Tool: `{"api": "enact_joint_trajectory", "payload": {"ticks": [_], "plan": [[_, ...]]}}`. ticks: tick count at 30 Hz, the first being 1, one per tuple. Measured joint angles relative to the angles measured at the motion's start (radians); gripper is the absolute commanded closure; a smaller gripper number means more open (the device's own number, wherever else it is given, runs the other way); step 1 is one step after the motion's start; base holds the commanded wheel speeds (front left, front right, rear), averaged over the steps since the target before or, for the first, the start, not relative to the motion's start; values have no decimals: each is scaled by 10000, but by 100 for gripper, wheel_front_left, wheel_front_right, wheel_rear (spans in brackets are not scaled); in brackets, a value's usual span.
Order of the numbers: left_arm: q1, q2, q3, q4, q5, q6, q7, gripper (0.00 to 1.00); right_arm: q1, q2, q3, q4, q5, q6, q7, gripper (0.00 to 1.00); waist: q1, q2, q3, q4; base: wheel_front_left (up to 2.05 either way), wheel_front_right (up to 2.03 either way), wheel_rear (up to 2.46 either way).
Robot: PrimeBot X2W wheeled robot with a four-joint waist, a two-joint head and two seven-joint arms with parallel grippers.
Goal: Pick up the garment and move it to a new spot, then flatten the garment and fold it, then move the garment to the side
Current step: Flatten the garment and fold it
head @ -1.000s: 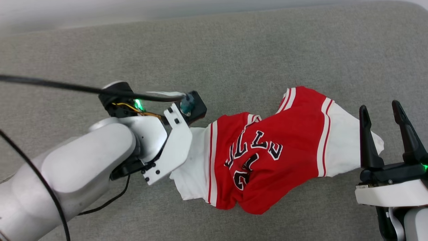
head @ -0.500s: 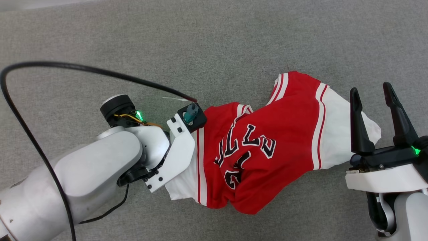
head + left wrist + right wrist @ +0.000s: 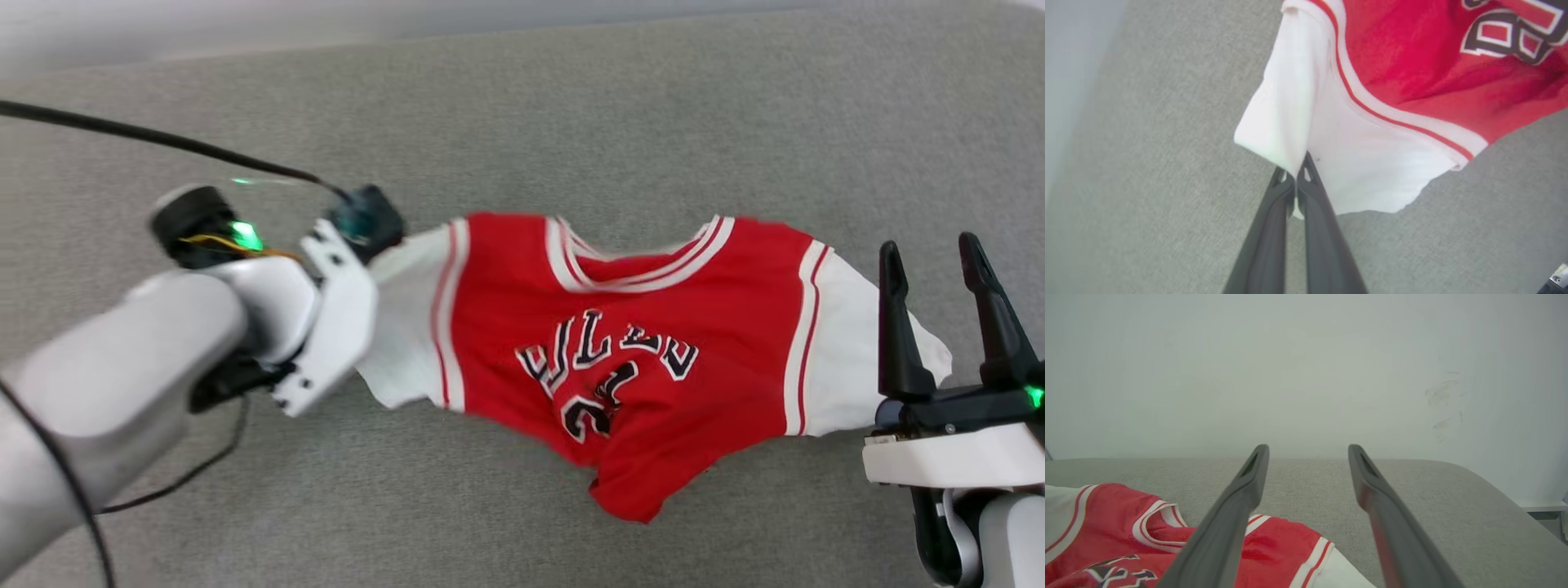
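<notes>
Black cable (image 3: 163,143): comes in from 9 o'clock of the head view and crosses the grey fabric surface (image 3: 571,106) to the camera block on the left wrist.
Left arm (image 3: 122,367): pale and blurred, reaching in from 8 o'clock towards the middle, with a green light glowing on the wrist.
Left gripper (image 3: 1299,165): in the left wrist view its 2 dark fingers are pressed together, pinching a fold of white sleeve near its edge.
Garment (image 3: 620,327): a red jersey T-shirt lying across the middle of the surface, front up. The collar points to 12 o'clock and the hem to 6 o'clock. The sleeve at 9 o'clock is drawn taut into the left gripper, while the sleeve at 3 o'clock lies loose. The hem is bunched into a point at 6 o'clock.
Print: black letters with white outlines on the chest, too creased to read in full.
Right gripper (image 3: 931,249): at 4 o'clock of the head view, with its 2 fingers pointing to 12 o'clock, spread wide and nothing between them. One finger crosses the loose sleeve's edge in that view; I cannot tell whether it touches the cloth.
Wall (image 3: 1306,355): pale and plain, rising behind the surface's far edge at 12 o'clock of the right wrist view.
</notes>
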State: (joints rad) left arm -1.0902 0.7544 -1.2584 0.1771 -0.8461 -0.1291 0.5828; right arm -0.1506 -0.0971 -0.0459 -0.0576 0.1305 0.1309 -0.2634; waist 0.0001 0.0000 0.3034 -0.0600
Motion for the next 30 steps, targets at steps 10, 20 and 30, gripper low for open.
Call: {"api": "enact_joint_trajectory", "payload": {"ticks": [10,20,30], "plan": [[767,1511,251,895,-393,357,-598,100,305,71,-50,-25,2,0,0,0,0,0,-262,463,0,0,0],[1810,706,182,2387,-1070,476,-949,0,293,42,29,169,19,0,0,0,0,0,-232,386,0,0,0],[610,826,637,1988,-355,508,-1693,0,501,102,-67,270,79,0,0,0,0,0,-765,439,0,0,0]]}}
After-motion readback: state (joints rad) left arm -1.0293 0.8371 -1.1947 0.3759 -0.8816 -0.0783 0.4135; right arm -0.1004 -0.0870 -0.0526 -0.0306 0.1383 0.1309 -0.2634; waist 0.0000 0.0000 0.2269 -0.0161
